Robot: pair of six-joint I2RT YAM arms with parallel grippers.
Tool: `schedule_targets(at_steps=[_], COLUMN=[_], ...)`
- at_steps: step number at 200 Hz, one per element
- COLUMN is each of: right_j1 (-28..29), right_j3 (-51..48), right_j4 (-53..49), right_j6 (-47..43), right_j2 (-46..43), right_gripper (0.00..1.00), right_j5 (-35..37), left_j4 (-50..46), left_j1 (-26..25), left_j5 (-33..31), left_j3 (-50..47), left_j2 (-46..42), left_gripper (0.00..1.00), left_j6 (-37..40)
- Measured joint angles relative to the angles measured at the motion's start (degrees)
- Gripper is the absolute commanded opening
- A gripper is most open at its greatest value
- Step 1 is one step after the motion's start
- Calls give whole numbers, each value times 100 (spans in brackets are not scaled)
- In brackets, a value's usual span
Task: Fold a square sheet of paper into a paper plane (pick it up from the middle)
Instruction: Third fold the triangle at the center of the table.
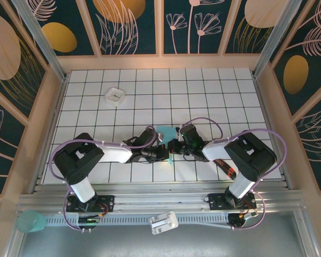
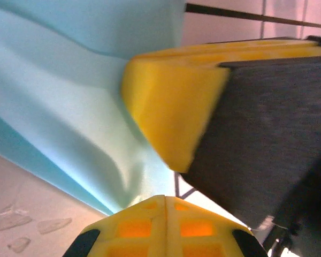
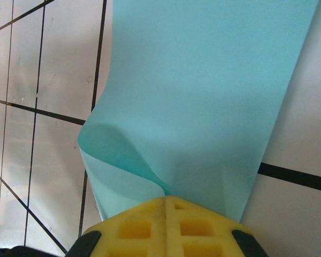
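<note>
Yellow fingertips (image 3: 150, 214) of the right hand (image 3: 166, 200) are pinched together on the sheet of paper (image 3: 203, 91), which curls away from them over the white gridded surface (image 3: 53, 160). Close by, the left hand (image 2: 165, 199) is likewise clamped on the turquoise sheet, with the right hand's yellow pad just beside it. From above, both hands meet at the near middle of the surface, paper between them. A small white tray (image 1: 115, 95) sits far left, well apart.

Bright, even light; the square sheet of paper (image 2: 59, 96) blurred close-up.
</note>
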Motion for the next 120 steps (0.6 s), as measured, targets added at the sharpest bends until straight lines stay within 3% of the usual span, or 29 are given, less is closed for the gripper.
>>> schedule_targets(at_steps=[120], right_j1=[-7], right_j3=[2], right_j4=[17], right_j6=[0], right_j2=[15], right_gripper=[0], right_j5=[-24], left_j4=[-190], left_j1=[-216], left_j5=[-234], left_j3=[155], left_j2=[164], left_gripper=[0], left_j6=[402])
